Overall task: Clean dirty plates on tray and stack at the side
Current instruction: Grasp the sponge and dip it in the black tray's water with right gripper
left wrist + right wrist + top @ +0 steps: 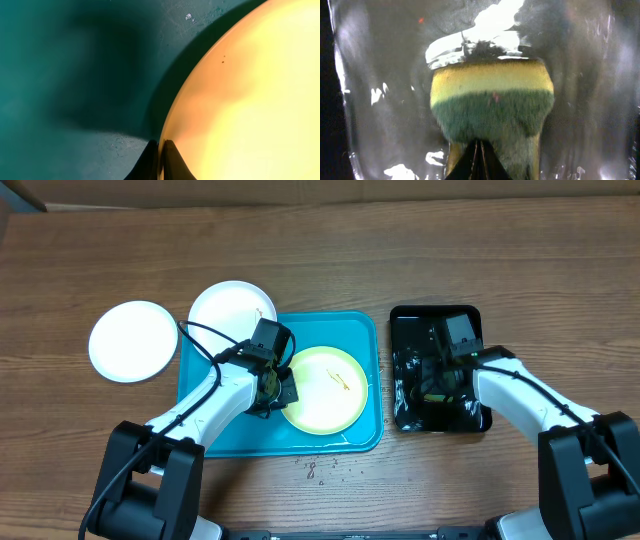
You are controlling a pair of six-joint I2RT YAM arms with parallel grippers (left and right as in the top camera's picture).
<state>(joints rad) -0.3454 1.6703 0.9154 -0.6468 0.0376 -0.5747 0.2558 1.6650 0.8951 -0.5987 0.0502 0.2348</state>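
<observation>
The pale yellow-green plate (325, 389) lies on the turquoise tray (210, 420) with small orange smears near its middle. My left gripper (279, 392) is shut on this plate's left rim; the left wrist view shows the plate (250, 100) pinched between the fingers (161, 161) over the tray (75, 75). One white plate (232, 308) rests on the tray's far-left corner. Another white plate (133, 341) lies on the table left of the tray. My right gripper (479, 160) is shut and empty just over a yellow-and-green sponge (492, 100) in the wet black tray (408, 400).
Small water drops (320, 470) dot the table just in front of the turquoise tray. The black tray (380, 75) holds shiny water. The wooden table extends far behind both trays.
</observation>
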